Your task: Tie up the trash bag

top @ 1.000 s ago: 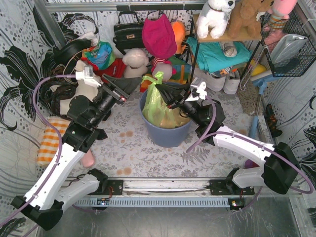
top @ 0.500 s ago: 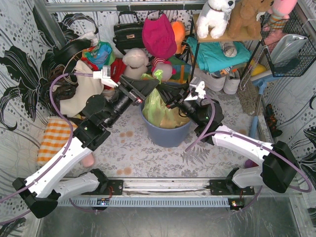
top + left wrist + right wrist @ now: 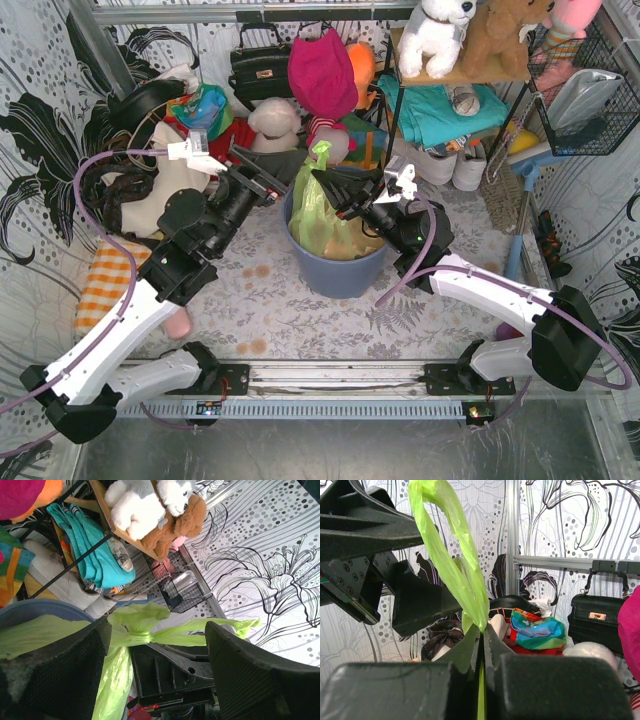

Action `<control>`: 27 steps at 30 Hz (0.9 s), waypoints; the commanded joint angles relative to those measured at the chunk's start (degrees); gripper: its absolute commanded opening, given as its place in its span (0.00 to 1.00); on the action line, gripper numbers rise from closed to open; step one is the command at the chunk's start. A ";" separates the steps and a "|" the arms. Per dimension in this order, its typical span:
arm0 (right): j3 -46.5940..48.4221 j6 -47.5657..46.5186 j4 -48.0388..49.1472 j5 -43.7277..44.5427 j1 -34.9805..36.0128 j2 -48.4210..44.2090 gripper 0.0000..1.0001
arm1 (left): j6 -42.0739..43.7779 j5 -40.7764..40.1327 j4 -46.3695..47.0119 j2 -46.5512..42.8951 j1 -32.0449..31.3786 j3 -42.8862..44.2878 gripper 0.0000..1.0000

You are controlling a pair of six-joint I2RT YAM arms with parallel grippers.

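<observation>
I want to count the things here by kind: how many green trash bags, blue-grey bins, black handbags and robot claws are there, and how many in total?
green trash bag: 1
blue-grey bin: 1
black handbag: 1
robot claws: 2 (left claw, right claw)
Total: 5
</observation>
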 commanded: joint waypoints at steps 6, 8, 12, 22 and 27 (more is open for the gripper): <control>1.47 0.87 2.96 -1.09 -0.06 -1.26 0.00 | 4.70 -0.99 -0.16 2.36 -0.32 5.04 0.79; 1.47 1.10 2.95 -1.21 -0.06 -1.30 0.00 | 5.35 -1.24 0.29 2.88 -0.34 5.17 0.77; 1.29 1.38 3.16 -1.23 -0.06 -1.22 0.00 | 6.29 -1.41 0.35 4.29 -0.30 5.57 0.75; 1.04 1.40 2.90 -1.44 -0.06 -1.64 0.00 | 7.51 -0.77 3.14 5.23 -0.27 4.21 0.41; 0.99 1.02 2.11 -1.10 -0.06 -2.45 0.00 | 8.94 1.35 6.16 5.19 -0.34 3.50 0.10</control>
